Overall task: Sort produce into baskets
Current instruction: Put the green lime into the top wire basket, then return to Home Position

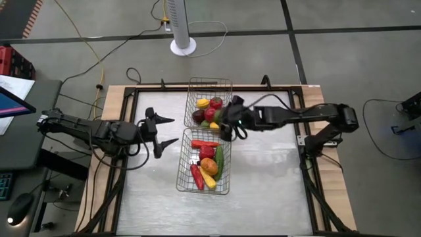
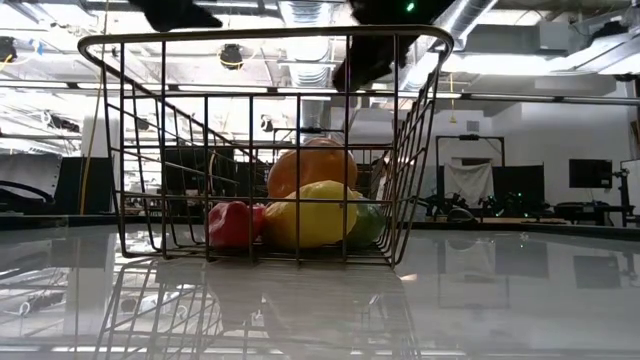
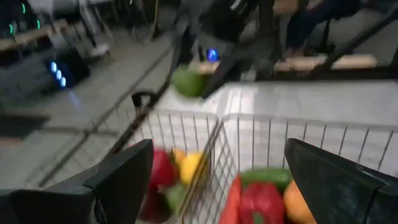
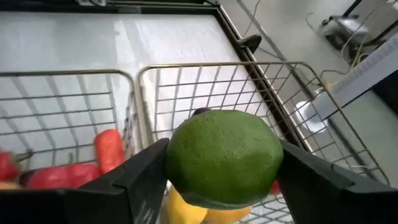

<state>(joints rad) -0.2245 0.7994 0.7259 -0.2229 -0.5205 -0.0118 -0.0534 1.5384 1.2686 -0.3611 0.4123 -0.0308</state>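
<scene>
**Sort nearly done, last lime over far basket**

No produce left loose on bench (image 1: 263,197); both baskets loaded. Right gripper (image 4: 224,171) hangs over far basket (image 1: 209,82), jaws wide but w/ lime (image 4: 224,155) between them, touching both. Near basket (image 1: 181,185) sits just beside. Left gripper (image 1: 164,131) idle, fully spread, empty.

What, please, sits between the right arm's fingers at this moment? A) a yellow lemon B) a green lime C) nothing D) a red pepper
B: in the right wrist view a round green lime sits between the right gripper's fingers, above the far basket.
</scene>
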